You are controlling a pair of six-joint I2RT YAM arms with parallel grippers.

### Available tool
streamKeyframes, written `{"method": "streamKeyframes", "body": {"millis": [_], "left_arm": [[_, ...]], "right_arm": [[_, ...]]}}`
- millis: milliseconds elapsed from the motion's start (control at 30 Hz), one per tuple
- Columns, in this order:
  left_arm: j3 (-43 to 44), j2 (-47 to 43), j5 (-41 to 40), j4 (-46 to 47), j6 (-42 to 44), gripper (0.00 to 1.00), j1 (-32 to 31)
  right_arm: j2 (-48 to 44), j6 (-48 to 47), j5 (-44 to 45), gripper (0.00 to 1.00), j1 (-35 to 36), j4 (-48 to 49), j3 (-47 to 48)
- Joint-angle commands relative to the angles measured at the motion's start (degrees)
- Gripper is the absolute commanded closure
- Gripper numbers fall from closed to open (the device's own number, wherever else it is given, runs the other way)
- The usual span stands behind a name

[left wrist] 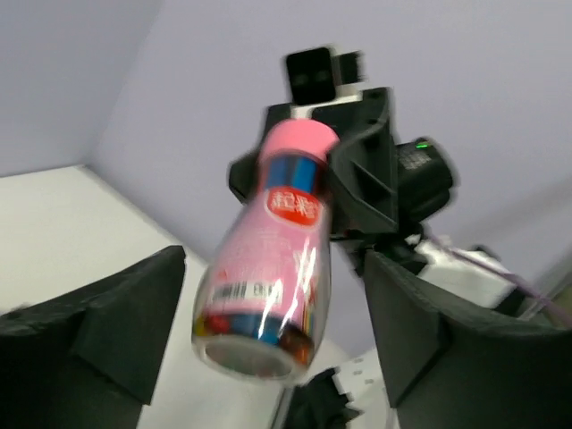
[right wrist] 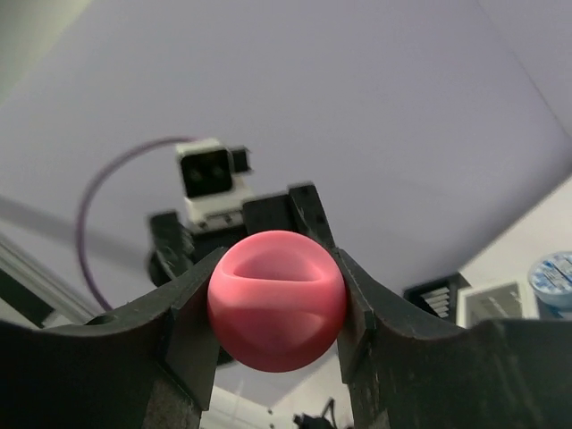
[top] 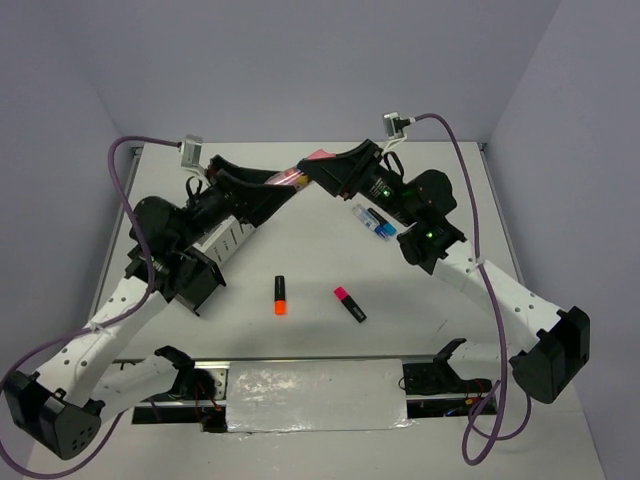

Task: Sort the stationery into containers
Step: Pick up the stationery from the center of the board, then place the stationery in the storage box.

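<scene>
While the arms meet above the surface [top: 320, 250], seemingly for a handover, the right end effector [right wrist: 275, 331] grips the tube [left wrist: 268, 277] by its cap; the left end effector [left wrist: 268, 326] stands open around it.

Up over the far middle of the tabletop [top: 310, 262], the tube [top: 300, 176] hangs between both arms. The right gripper [right wrist: 277, 268] has its jaws on the cap end; the left gripper [left wrist: 273, 268] sits around the body, jaws clear of it on either side. Down below, the left highlighter [top: 280, 295] and right highlighter [top: 350, 304] lie side by side, apart. The marker [top: 375, 222] lies behind them to the right, and the slotted organizer [top: 228, 240] behind them to the left, partly under the left arm.
</scene>
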Motion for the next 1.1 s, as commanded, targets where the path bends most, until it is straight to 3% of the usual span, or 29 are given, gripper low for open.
{"method": "streamKeyframes", "body": {"millis": [0, 33, 67, 100, 133, 167, 267, 333, 633, 800, 1067], "left_arm": [[9.0, -0.1, -7.0, -21.7, 9.8, 0.01, -0.3], [15.6, 0.4, -15.4, -29.2, 14.9, 0.01, -0.3], [19.4, 2.2, -21.6, -47.1, 16.6, 0.01, -0.3], [23.5, 3.4, -27.6, -55.8, 17.7, 0.01, -0.3], [31.7, 4.4, -42.7, -64.4, 18.3, 0.01, -0.2], [35.5, 5.7, -50.5, -80.5, 17.4, 0.01, -0.2], [45.7, 8.4, -73.5, -97.6, 12.3, 0.01, -0.2], [47.0, 7.6, -78.8, -103.8, 11.9, 0.01, -0.1], [49.9, 7.3, -75.6, -105.5, 15.9, 0.01, 0.6], [48.1, 4.0, -70.8, -103.2, 17.5, 0.01, 0.7], [44.9, -1.1, -65.5, -99.5, 20.2, 0.01, 0.7]], "right_arm": [[-0.1, -6.2, -0.9, 1.00, -2.3, -3.6, 0.9], [0.6, -7.9, -0.8, 1.00, -3.1, -6.0, 1.9], [1.4, -12.2, 0.1, 1.00, -3.6, -12.5, 3.1], [2.5, -15.0, 1.0, 1.00, -4.0, -15.8, 4.7], [5.3, -17.5, 2.1, 1.00, -3.9, -19.2, 8.2], [7.0, -21.0, 3.0, 1.00, -3.7, -24.1, 9.9], [13.3, -22.0, 5.6, 1.00, -1.1, -24.3, 12.5], [18.1, -22.3, 8.1, 1.00, 2.8, -23.7, 14.9], [38.8, -28.1, 14.3, 1.00, 13.0, -29.4, 37.0], [48.5, -32.6, 15.6, 1.00, 14.3, -35.5, 49.3], [56.9, -36.6, 11.3, 1.00, 14.6, -38.5, 58.3]]}}
